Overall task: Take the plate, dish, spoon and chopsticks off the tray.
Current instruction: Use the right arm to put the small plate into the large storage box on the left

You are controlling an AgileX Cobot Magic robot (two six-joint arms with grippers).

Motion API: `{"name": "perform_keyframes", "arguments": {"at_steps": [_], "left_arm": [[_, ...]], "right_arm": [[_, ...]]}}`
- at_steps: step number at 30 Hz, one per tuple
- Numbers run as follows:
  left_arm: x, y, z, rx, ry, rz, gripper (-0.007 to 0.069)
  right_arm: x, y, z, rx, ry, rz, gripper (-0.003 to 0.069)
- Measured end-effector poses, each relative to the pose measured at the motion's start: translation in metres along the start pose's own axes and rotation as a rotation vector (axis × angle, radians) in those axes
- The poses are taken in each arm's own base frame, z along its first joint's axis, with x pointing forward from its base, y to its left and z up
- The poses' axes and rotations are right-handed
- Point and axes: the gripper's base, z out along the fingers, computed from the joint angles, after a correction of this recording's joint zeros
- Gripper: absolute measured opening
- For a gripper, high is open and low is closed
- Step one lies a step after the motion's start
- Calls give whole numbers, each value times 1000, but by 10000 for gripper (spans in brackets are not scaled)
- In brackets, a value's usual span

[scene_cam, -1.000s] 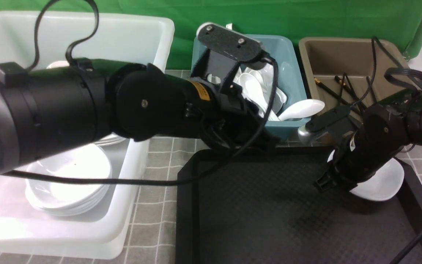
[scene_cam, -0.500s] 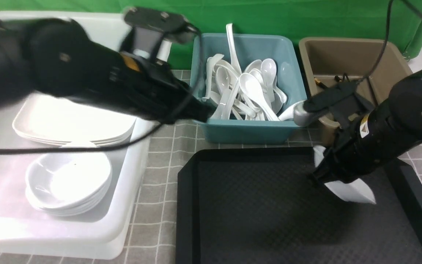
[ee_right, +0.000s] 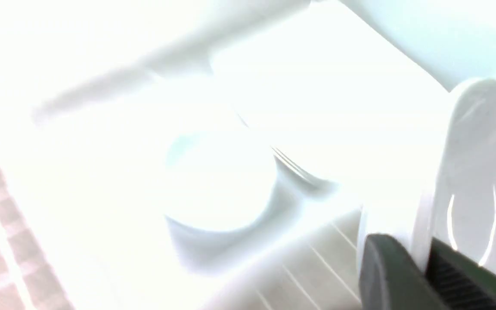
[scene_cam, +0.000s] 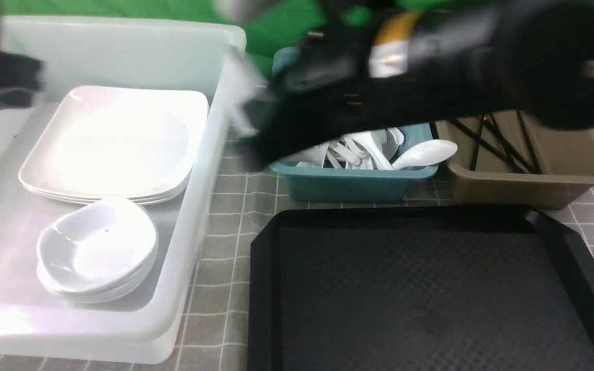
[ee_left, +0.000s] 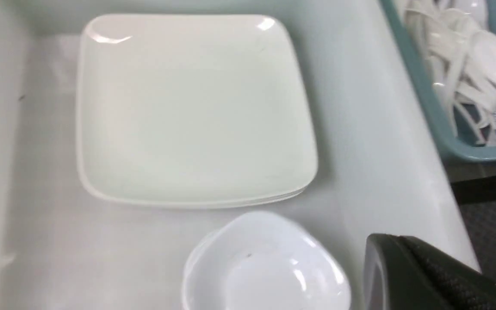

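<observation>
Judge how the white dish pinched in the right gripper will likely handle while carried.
The dish looks rigid: pinched by its rim alone in the right gripper, it shows no sag. Its glossy surface, with bright highlights, is probably slippery in that narrow grip. It may chip if dropped.

Setting: test bench staged as a canteen dish-return | Evidence: green cloth backdrop [scene_cam: 96, 6], grey tiled tabletop [scene_cam: 225, 247], black tray [scene_cam: 263, 288] | Sorting tubs: white tub [scene_cam: 121, 51] holding stacked plates [scene_cam: 116, 139] and small dishes [scene_cam: 96, 247]; teal tub [scene_cam: 348, 183] of spoons [scene_cam: 369, 149]; brown tub [scene_cam: 529, 180] of chopsticks [scene_cam: 488, 144]
</observation>
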Motion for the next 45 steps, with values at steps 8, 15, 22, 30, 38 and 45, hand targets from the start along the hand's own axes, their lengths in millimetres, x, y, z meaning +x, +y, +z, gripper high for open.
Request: {"name": "perform_keyframes", "arguments": {"at_steps": [8, 15, 22, 30, 38, 45], "left_arm": [[20, 13, -33, -82, -103, -96, 6], [38, 8, -38, -67, -73, -101, 6], [38, 6, -42, -60, -88, -104, 6], [38, 5, -43, -47, -93, -102, 6], [40, 4, -43, -43, -74, -87, 6], [39, -3, -42, 17, -78, -82, 6]], "right_arm": [[-7, 53, 84, -104, 31, -90, 69], [10, 70, 141, -124, 25, -103, 69], [35, 74, 175, -125, 70, -108, 83], [38, 75, 180, -124, 71, -109, 181], [39, 74, 175, -128, 126, -110, 312], [9, 42, 114, -75, 197, -114, 139]]}}
